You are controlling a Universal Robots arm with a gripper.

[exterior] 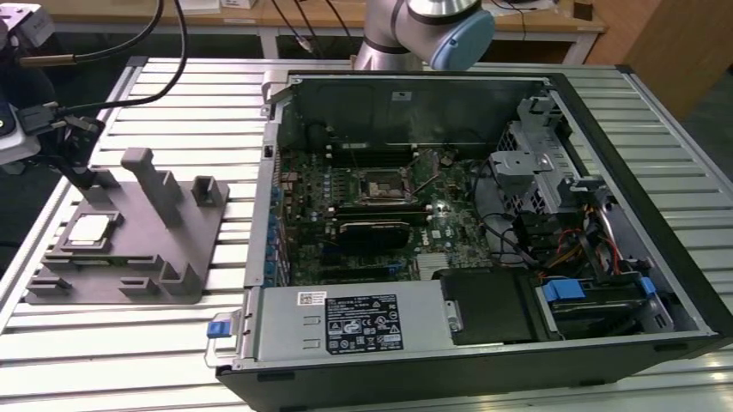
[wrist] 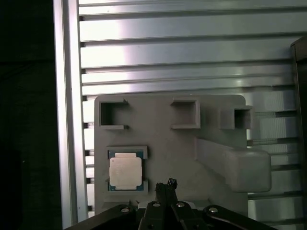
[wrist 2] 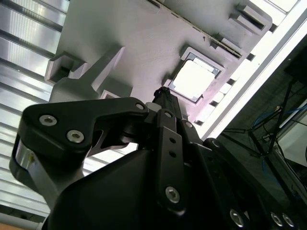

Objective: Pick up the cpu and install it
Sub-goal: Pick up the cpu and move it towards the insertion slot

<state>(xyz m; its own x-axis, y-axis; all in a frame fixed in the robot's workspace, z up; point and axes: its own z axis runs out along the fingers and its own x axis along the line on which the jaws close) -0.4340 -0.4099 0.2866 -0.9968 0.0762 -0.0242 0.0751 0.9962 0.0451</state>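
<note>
Exterior view: the gripper [exterior: 101, 196], closed and empty, hangs over the grey tray [exterior: 172, 257]; the cpu [exterior: 89, 230] lies apart at its six o'clock, the tall post [exterior: 154, 184] at three.

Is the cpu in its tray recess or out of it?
In. The cpu lies flat in the grey tray's square recess, gripper nearby.

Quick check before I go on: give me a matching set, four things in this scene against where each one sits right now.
Things:
1. cpu
2. socket
3. power supply
4. gripper

Places:
A. on the green motherboard inside the case
B. over the grey tray, beside the cpu
C. in a recess of the grey tray, outside the case
D. along the case's near wall in the exterior view

Pairs: 1-C; 2-A; 3-D; 4-B
</note>
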